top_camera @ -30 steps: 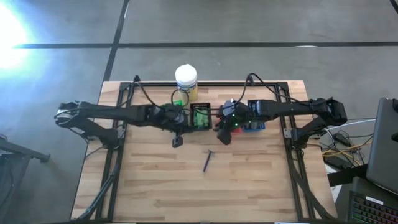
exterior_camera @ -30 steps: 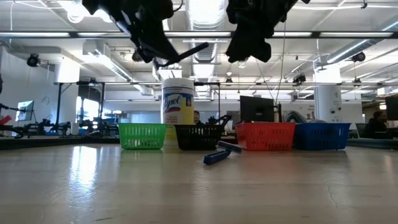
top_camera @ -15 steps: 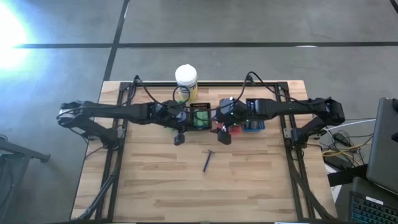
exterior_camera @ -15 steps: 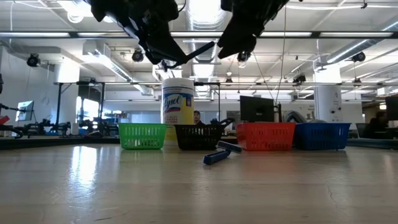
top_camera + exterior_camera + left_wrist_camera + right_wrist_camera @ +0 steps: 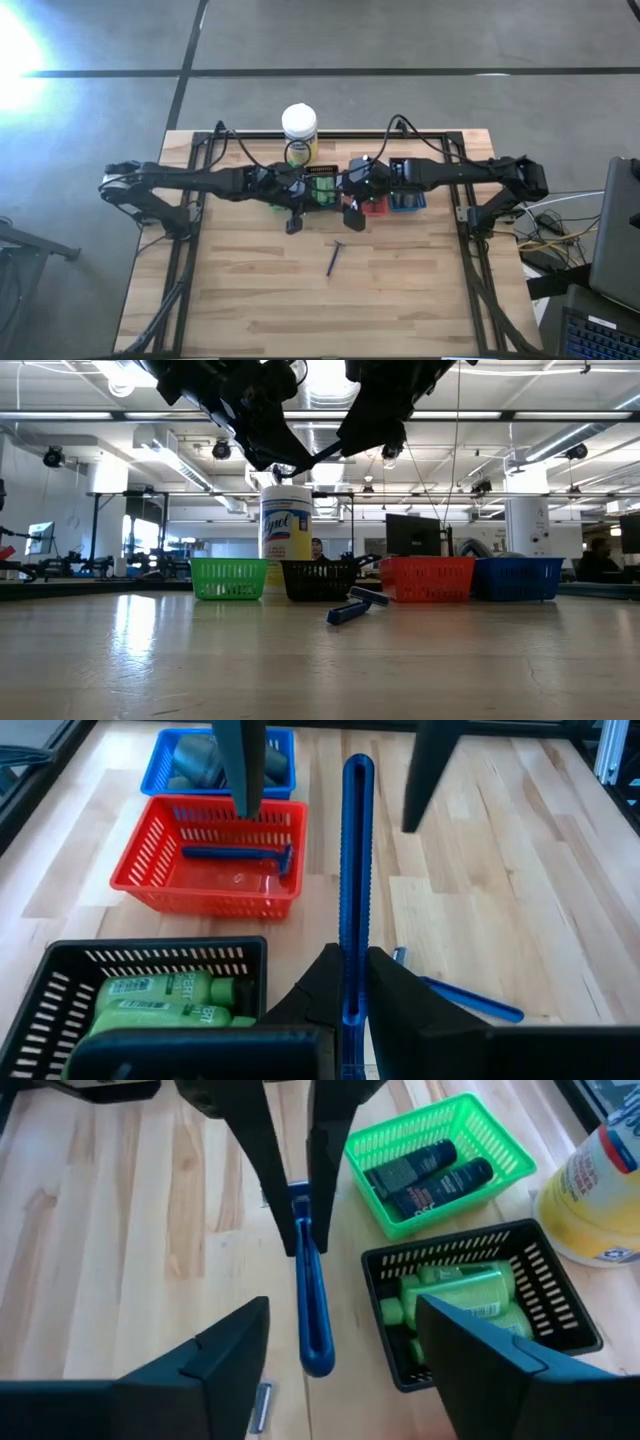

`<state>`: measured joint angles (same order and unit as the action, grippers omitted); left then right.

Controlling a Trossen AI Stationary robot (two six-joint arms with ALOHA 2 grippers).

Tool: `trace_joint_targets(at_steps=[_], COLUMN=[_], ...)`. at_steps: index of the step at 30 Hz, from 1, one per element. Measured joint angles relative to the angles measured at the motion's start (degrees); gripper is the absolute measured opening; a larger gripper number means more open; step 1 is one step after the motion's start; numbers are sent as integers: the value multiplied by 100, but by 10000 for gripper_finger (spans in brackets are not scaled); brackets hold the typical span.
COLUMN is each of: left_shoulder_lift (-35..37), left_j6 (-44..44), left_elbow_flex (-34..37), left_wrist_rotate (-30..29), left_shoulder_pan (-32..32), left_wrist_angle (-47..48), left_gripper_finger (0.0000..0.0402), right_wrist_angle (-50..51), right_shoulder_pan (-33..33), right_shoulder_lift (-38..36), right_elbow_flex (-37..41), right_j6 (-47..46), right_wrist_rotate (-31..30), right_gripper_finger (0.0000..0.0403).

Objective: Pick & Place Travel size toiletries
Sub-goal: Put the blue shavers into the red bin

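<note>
My left gripper (image 5: pixel 355 970) is shut on a slim dark blue stick (image 5: pixel 356 870), high above the table in front of the black basket (image 5: pixel 322 188). My right gripper (image 5: pixel 342 1310) is open. Its fingers stand on either side of the stick's free end (image 5: pixel 316 1355) without touching it. A second blue stick (image 5: pixel 336 258) lies flat on the table. Another lies in the red basket (image 5: pixel 205 890). Green packs (image 5: pixel 460 1295) fill the black basket, dark tubes (image 5: pixel 430 1175) the green basket, and grey tubes (image 5: pixel 200 760) the blue basket. My left gripper pinches the blue stick between its two fingers by one end (image 5: pixel 347 995). The stick runs on along the fingers and juts out past their tips toward my right gripper. It is lifted clear of the table and slants slightly upward (image 5: pixel 322 456).
Four small baskets stand in a row at the table's far side: green (image 5: pixel 229 578), black, red (image 5: pixel 427 578), blue (image 5: pixel 518 578). The big yellow jar with a white lid (image 5: pixel 300 130) stands behind them. Bare wood spreads over the table's near half (image 5: pixel 300 310).
Both grippers have drawn together above the baskets: the left one has carried the stick toward the table's right, and the right one has moved left and tipped toward the stick's free end. Its open fingers now flank that end. The stick on the table has stayed put.
</note>
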<state>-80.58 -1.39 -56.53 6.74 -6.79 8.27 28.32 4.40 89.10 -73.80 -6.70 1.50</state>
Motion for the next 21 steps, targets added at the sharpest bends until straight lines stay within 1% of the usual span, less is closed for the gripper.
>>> trace_joint_targets(at_steps=[10,21], left_shoulder_lift=[-2,-2], left_j6=[-57,-76], left_elbow_flex=[0,11], left_wrist_rotate=[-2,4], left_shoulder_pan=[-35,-68], left_wrist_angle=[-24,-26], left_gripper_finger=[29,29], right_wrist_angle=[19,15], right_shoulder_pan=[0,0], right_shoulder_lift=[15,15], right_elbow_flex=[2,4], right_j6=[-149,-240], right_wrist_rotate=[57,203], right_gripper_finger=[153,38])
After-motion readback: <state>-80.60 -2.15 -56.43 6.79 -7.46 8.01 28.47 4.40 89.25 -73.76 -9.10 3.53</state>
